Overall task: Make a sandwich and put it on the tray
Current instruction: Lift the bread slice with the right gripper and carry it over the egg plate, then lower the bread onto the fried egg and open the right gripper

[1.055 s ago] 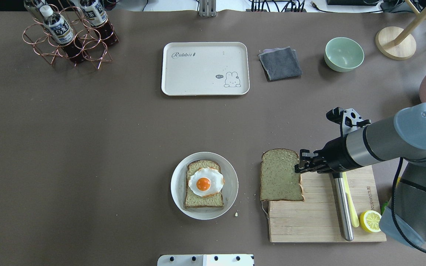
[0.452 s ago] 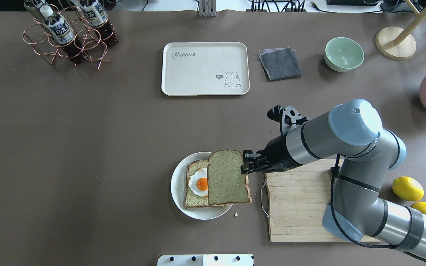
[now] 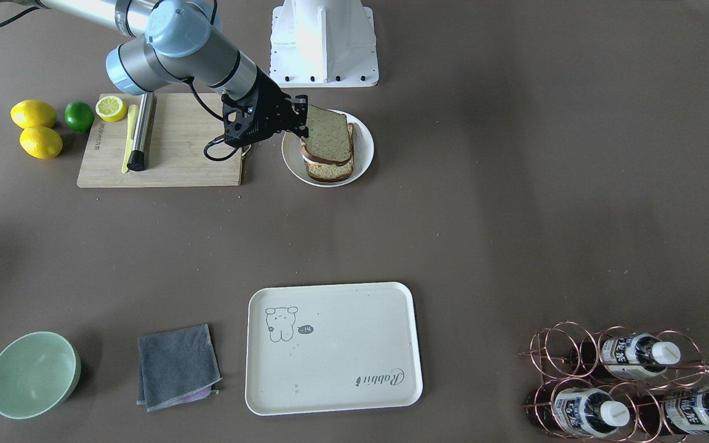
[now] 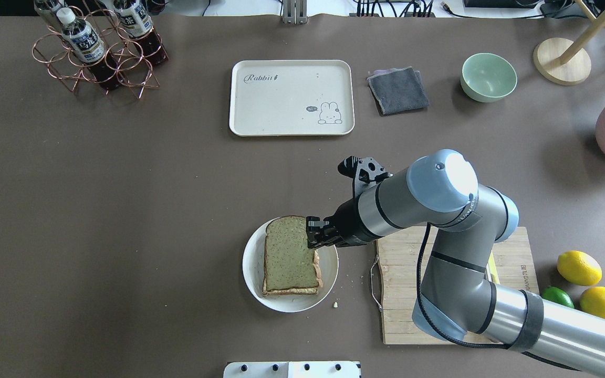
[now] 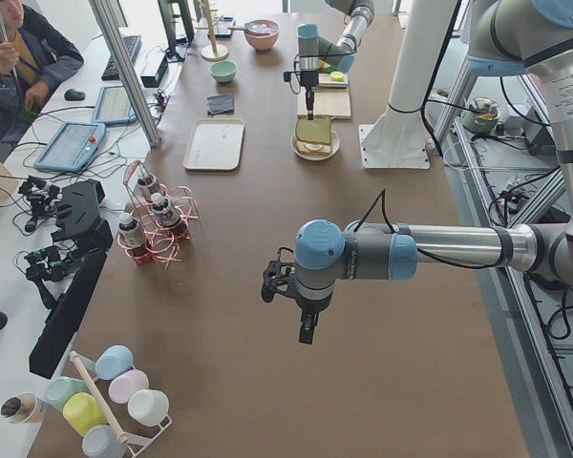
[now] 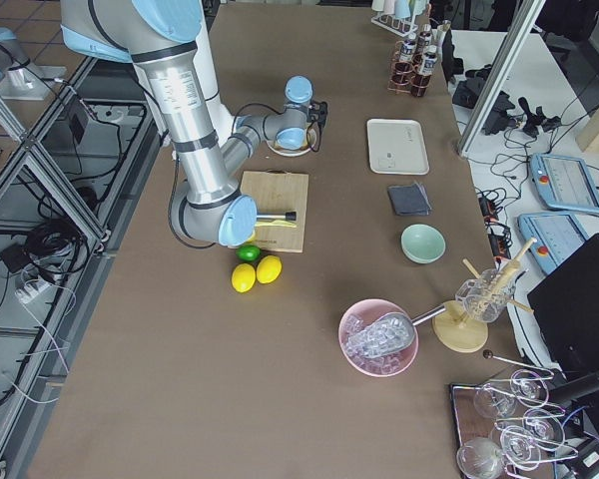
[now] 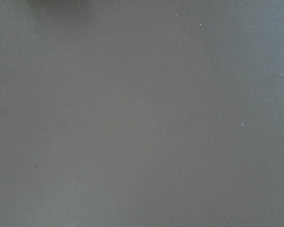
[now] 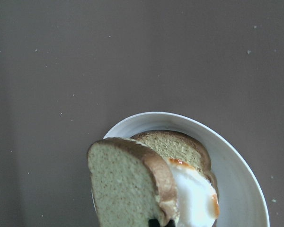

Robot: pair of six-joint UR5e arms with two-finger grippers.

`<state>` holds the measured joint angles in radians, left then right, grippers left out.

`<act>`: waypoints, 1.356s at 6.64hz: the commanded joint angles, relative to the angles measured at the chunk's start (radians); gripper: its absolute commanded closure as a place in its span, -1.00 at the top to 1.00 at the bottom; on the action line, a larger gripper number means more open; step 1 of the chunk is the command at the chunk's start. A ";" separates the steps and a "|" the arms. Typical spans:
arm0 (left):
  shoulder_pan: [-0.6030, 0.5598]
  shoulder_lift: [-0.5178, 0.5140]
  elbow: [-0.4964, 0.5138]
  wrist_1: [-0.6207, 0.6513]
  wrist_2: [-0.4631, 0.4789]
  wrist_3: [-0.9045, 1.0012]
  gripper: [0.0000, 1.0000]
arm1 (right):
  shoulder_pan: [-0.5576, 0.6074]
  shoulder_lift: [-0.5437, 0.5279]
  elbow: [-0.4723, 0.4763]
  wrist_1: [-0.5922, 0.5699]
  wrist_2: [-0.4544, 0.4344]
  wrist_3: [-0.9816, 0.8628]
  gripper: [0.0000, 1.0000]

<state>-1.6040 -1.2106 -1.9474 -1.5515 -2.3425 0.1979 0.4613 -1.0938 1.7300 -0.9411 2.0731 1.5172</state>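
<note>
My right gripper (image 4: 314, 239) is shut on the edge of the top bread slice (image 4: 288, 254) and holds it over the white plate (image 4: 251, 273). The slice is tilted, its gripper side raised, and covers the egg and lower slice. In the right wrist view the white egg (image 8: 194, 189) with an orange edge and the lower slice (image 8: 173, 144) show beneath the held slice (image 8: 120, 189). The cream tray (image 4: 292, 97) with "Rabbit" script lies at the far middle, bare. My left gripper (image 5: 307, 329) shows only in the exterior left view, over bare table; I cannot tell its state.
A wooden cutting board (image 4: 439, 294) lies right of the plate, under my right arm. Two lemons (image 4: 578, 268) and a lime (image 4: 557, 296) sit beyond it. A grey cloth (image 4: 398, 90), a green bowl (image 4: 488, 77) and a copper bottle rack (image 4: 97, 52) stand along the far side.
My right gripper carried the bread slice left from the cutting board to over the plate. The slice now covers the egg and the lower slice.
</note>
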 commanded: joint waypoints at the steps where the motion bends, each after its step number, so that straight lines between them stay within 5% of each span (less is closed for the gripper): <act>1: -0.004 0.000 -0.002 -0.001 0.000 0.000 0.95 | -0.022 0.014 -0.042 0.002 -0.005 0.012 -1.00; 3: -0.004 0.000 -0.001 0.001 0.000 0.000 0.95 | -0.041 -0.005 -0.039 0.002 -0.031 0.027 -1.00; 4: -0.010 0.000 -0.004 0.001 0.000 0.000 0.95 | -0.043 -0.006 -0.035 0.002 -0.037 0.034 -0.79; 5: -0.014 0.003 -0.001 0.001 0.000 0.001 0.95 | -0.047 -0.005 -0.033 0.002 -0.048 0.037 0.68; 6: -0.011 0.000 0.004 0.001 -0.001 -0.012 0.95 | -0.047 -0.006 -0.030 -0.001 -0.059 0.038 0.99; 9: 0.060 -0.056 -0.036 0.001 -0.053 -0.221 0.95 | 0.043 -0.122 0.072 -0.010 -0.022 0.026 1.00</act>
<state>-1.5894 -1.2379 -1.9676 -1.5502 -2.3621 0.0792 0.4560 -1.1623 1.7519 -0.9476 2.0288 1.5506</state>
